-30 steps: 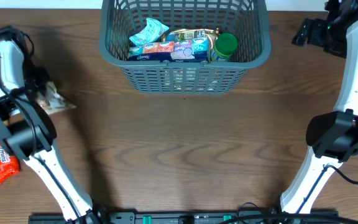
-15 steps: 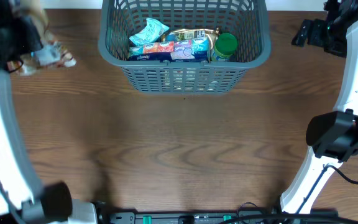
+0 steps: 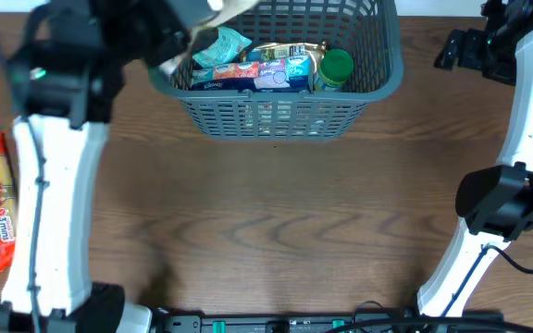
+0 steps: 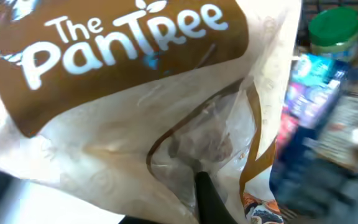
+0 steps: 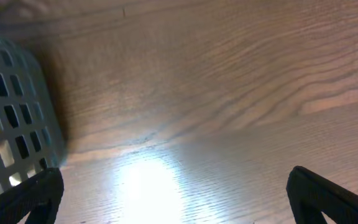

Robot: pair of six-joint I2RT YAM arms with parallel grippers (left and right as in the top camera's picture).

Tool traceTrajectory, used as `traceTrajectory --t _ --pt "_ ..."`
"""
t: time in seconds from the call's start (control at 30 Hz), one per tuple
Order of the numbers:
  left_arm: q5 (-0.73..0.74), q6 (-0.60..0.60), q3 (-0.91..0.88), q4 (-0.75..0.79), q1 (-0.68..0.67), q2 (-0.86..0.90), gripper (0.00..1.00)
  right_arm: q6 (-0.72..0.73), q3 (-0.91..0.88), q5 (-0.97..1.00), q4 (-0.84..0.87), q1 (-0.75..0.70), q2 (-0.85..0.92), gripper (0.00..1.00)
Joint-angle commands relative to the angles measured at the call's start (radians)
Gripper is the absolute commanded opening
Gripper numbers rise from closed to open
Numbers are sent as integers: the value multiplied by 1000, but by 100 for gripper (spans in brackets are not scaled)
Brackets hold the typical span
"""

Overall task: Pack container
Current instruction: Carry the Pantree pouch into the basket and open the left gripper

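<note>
Hanging above the left rim of the container [image 3: 276, 116], set centrally at the far side, the PanTree pouch [image 4: 135, 112] is clamped in the left gripper [image 3: 191, 23] and should be lowered well inside before release; the right gripper [image 5: 176, 196] is parked wide open.

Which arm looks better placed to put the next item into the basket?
Left. The left fingers grip the Pantree bag up at the basket's left rim, packed items in view beside it. The right fingers are open and empty over bare table beside the basket.
</note>
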Motion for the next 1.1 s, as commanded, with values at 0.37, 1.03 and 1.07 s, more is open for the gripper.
traceTrajectory --t 0.37,1.03,1.07 --pt "13 159 1 121 -86 379 6 -12 0 -4 -18 2 2 99" --pt "13 -53 1 76 -87 428 98 -13 0 -3 -34 2 2 99" --pt "12 -83 1 76 -87 403 98 -13 0 -4 -35 2 2 99"
